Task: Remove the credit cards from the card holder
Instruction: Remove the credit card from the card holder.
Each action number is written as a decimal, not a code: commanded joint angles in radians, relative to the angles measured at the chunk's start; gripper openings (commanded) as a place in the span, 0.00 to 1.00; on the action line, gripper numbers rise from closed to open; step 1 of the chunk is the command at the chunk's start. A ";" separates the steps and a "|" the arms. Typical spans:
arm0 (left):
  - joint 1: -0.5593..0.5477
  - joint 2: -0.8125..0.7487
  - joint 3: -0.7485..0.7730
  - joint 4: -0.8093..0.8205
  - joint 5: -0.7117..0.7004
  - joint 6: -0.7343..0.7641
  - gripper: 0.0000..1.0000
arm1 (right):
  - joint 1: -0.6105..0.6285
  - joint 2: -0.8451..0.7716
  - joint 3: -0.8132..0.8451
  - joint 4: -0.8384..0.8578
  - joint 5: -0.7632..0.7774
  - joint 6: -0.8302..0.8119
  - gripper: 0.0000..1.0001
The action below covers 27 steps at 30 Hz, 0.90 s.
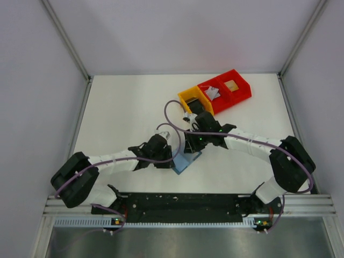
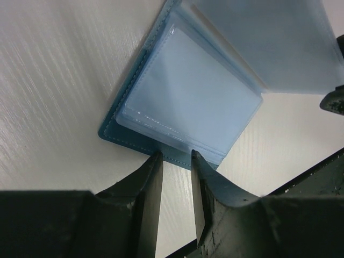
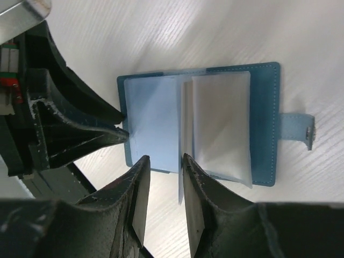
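1. The right gripper (image 3: 163, 177) has its jaws a little apart. A clear sleeve (image 3: 181, 134) stands edge-on in the gap, and neither finger is clamped on it yet. If they close here, my guess is they grab floppy plastic and not a card, and the whole leaf comes up.
2. The left gripper (image 2: 174, 166) is also slightly spread. Its tips sit right at the stitched edge of the card holder (image 2: 115, 129), with just that edge and bare bench showing between them. If it's meant to pin the cover down, that's a thin bite, so any upward tug could slip the cover free.
3. The holder lies open and flat, around the middle of the bench (image 1: 123, 118) and closer to the near edge, with both grippers crowded over it. The fingers look near enough to bump if either one shifts sideways.
4. The pocket (image 3: 220, 123) on the tab (image 3: 298, 126) side looks pale grey-white. It might have a card in it, but I honestly can't tell through the plastic. An empty pocket would mean a wasted pinch.
5. Toward the far right corner, a tan-yellow card (image 1: 232, 85) lies in the red bin (image 1: 243, 90). That's a fair reach from here, so a weak grip could drop a card on the way over.
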State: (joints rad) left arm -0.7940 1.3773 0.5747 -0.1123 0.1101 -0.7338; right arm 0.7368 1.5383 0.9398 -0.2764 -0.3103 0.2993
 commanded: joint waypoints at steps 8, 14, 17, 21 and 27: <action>-0.002 -0.119 -0.042 -0.030 -0.095 -0.044 0.33 | 0.032 -0.017 0.045 0.028 -0.234 -0.051 0.36; -0.002 -0.244 -0.095 -0.043 -0.161 -0.082 0.33 | 0.032 -0.006 0.044 0.026 -0.184 -0.052 0.38; -0.002 -0.279 -0.096 -0.049 -0.170 -0.085 0.33 | 0.007 0.009 0.039 0.029 -0.127 -0.034 0.39; -0.002 -0.305 -0.082 -0.006 -0.139 -0.075 0.33 | -0.013 0.065 0.037 0.042 -0.092 -0.026 0.40; -0.002 -0.216 -0.029 0.103 -0.079 -0.049 0.28 | -0.082 0.132 0.005 0.163 -0.185 0.044 0.37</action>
State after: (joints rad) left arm -0.7948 1.1080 0.4850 -0.1204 -0.0059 -0.8043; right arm 0.7021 1.6386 0.9478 -0.2264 -0.4427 0.2932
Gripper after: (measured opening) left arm 0.309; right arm 0.377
